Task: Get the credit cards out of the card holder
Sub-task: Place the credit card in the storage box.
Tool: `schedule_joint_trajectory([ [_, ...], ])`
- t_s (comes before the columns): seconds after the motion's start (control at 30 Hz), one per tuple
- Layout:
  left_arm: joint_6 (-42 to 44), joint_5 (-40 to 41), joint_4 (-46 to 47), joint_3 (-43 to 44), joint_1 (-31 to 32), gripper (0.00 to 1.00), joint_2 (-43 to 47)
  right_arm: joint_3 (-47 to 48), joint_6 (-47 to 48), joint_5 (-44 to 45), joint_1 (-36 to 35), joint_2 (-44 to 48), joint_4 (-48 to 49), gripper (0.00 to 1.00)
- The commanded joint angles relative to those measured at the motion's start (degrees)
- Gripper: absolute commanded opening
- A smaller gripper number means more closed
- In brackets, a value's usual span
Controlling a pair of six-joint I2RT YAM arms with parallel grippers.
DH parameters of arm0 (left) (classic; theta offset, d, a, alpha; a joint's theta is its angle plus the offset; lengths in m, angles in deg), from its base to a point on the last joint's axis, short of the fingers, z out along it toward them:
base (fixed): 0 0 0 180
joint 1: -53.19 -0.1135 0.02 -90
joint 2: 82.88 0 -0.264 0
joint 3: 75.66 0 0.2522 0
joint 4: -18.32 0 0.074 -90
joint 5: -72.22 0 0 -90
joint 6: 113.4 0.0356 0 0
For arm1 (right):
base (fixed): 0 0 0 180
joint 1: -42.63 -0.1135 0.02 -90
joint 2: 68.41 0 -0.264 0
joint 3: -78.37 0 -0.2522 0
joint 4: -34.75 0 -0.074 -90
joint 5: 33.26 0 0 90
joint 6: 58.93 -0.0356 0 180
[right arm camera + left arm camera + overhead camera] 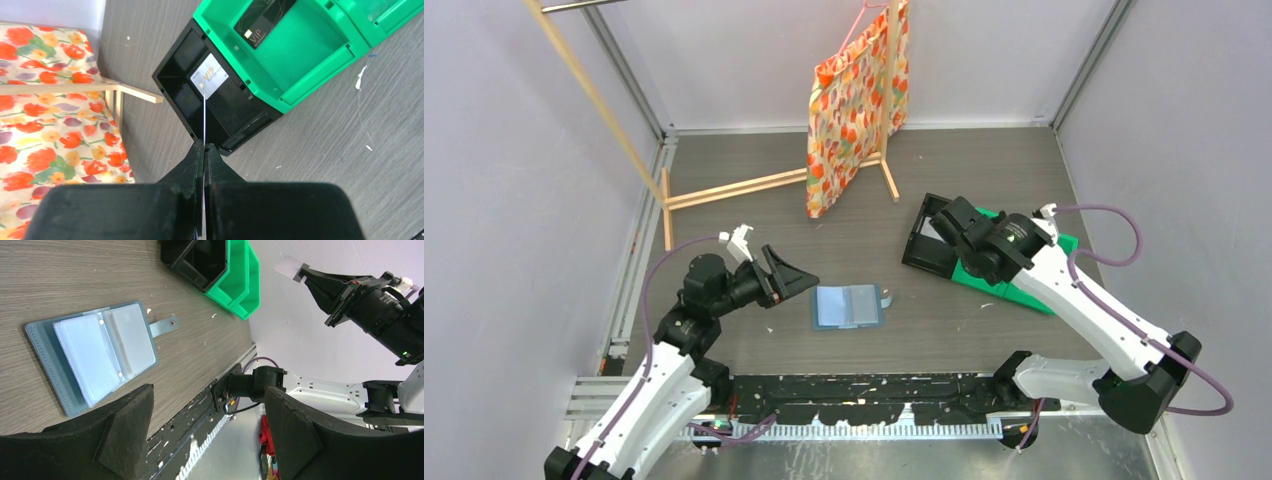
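Pinching a whitish credit card [290, 267] edge-on over the far-right black bin [170, 80], the right gripper [204, 147] risks dropping it outside the rim, while the left gripper [207, 392] hangs spread beside the open card holder [95, 350] mid-table.

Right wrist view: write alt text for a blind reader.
Shut black jaws pinch a thin whitish card edge-on over a black plastic bin holding a silver VIP card. A green plastic bin beside it holds a dark VIP card.
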Motion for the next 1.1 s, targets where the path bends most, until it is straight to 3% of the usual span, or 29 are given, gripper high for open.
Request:
schedule_joint_trajectory([
  [0.0,0.5,-0.5,2.2,-0.5,0.1,0.82,-1.0,-1.7,4.3,5.5,1.9,2.0,7.5,0.01],
  [0.17,0.8,-1.8,1.7,0.3,0.1,0.81,-1.6,3.7,6.8,2.9,4.4,-7.0,7.3,0.01],
  [0.3,1.1,-1.3,0.5,0.1,0.1,0.81,-0.9,2.8,12.7,1.8,5.0,-10.9,15.8,0.01],
  [0.4,1.0,-1.1,-0.6,-0.2,0.1,0.81,0.4,2.4,27.1,0.9,5.7,-11.3,22.5,0.01],
  [0.67,0.6,-0.9,0.2,-1.4,0.1,0.8,0.1,10.1,59.0,-2.5,8.7,-19.8,20.4,0.01],
  [0.83,2.1,-0.7,-1.3,0.1,0.1,0.8,0.4,10.1,78.4,-1.4,8.3,-23.5,22.9,0.01],
  [0.93,2.4,-0.3,-1.8,0.3,0.1,0.8,0.5,3.6,90.8,-0.7,7.1,-20.5,32.5,0.01],
  [1.07,2.0,-0.4,-1.5,-0.2,0.1,0.8,0.8,-9.2,110.5,-5.3,4.7,-13.0,53.0,0.01],
])
